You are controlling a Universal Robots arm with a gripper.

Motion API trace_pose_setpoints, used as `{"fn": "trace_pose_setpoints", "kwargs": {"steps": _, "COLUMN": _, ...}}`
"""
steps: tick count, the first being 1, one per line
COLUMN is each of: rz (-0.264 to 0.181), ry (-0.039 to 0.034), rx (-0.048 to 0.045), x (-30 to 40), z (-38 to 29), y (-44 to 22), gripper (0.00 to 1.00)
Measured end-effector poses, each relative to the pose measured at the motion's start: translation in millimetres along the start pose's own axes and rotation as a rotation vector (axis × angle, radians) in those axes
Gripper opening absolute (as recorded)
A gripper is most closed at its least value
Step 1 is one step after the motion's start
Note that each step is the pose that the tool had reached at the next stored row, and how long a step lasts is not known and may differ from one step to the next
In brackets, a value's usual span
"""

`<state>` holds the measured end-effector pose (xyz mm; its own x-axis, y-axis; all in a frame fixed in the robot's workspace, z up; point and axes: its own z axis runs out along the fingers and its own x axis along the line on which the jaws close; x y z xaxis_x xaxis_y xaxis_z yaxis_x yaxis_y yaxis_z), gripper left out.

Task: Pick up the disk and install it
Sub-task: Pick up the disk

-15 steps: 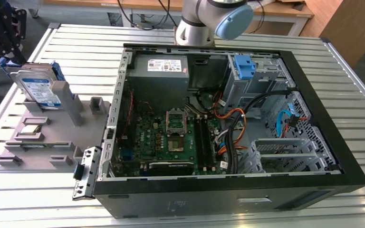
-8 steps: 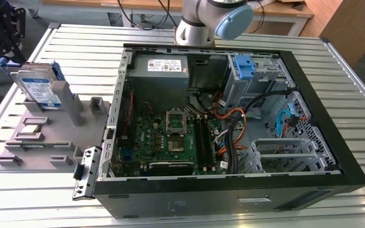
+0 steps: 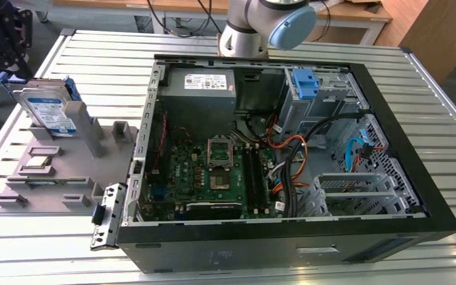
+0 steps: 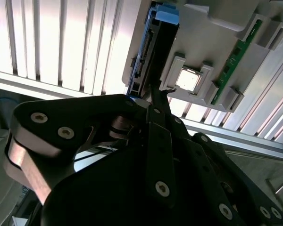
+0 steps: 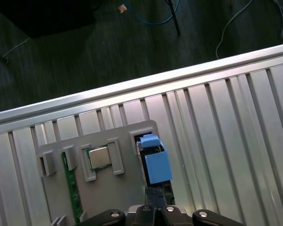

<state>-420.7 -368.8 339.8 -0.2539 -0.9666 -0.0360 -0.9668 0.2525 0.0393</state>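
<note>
Silver under its white-and-blue label, the disk [image 3: 50,113] is standing upright on edge in a slot of the grey fixture plate [image 3: 69,178]. Its blue caddy [image 3: 70,89] is framing it. In the exterior view the plate is lying on the slatted aluminium tabletop [image 3: 54,255] at 9 o'clock from the open computer case [image 3: 291,252], and the disk is sitting at the plate's 12 o'clock end. A processor chip [image 3: 40,162] is resting in a pocket of the plate at 6 o'clock from the disk.

Inside the case, the green motherboard [image 3: 212,172] is lying flat, with the power supply [image 3: 200,83] at its 12 o'clock. 1 lone blue bracket [image 3: 303,83] is sitting in the drive bay at 1 o'clock. The arm's base [image 3: 252,29] is rising at 12 o'clock from the case.

In the second wrist view the tool [image 4: 157,92] is hanging just beside the end of the disk [image 4: 151,47], which is showing edge-on. Its 2 fingers are lying narrow, pressed close together with nothing between them. Whether the tips are touching the disk, I cannot tell. The chip [image 4: 187,79] and a green memory stick [image 4: 236,56] are sitting in neighbouring pockets.

In the first wrist view the tool [image 5: 155,190] is pointing at the caddy's blue end [image 5: 155,165], with the chip [image 5: 99,157] beside it.
</note>
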Motion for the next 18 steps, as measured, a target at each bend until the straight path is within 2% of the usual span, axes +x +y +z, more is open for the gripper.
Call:
{"fn": "trace_pose_setpoints", "kwargs": {"steps": 2, "rz": -0.005, "ry": -0.0016, "rx": 0.0067, "x": 0.0, "z": -0.1, "y": 0.0, "gripper": 0.11}}
{"fn": "trace_pose_setpoints", "kwargs": {"steps": 3, "rz": -0.006, "ry": -0.0017, "rx": 0.007, "x": 0.0, "z": 0.0, "y": 0.0, "gripper": 0.11}}
{"fn": "trace_pose_setpoints", "kwargs": {"steps": 9, "rz": -0.014, "ry": -0.0022, "rx": 0.0066, "x": 0.1, "z": 0.6, "y": 0.0, "gripper": 0.11}}
{"fn": "trace_pose_setpoints", "kwargs": {"steps": 18, "rz": -0.074, "ry": -0.0069, "rx": 0.0027, "x": -0.2, "z": 2.0, "y": -1.3, "gripper": 0.11}}
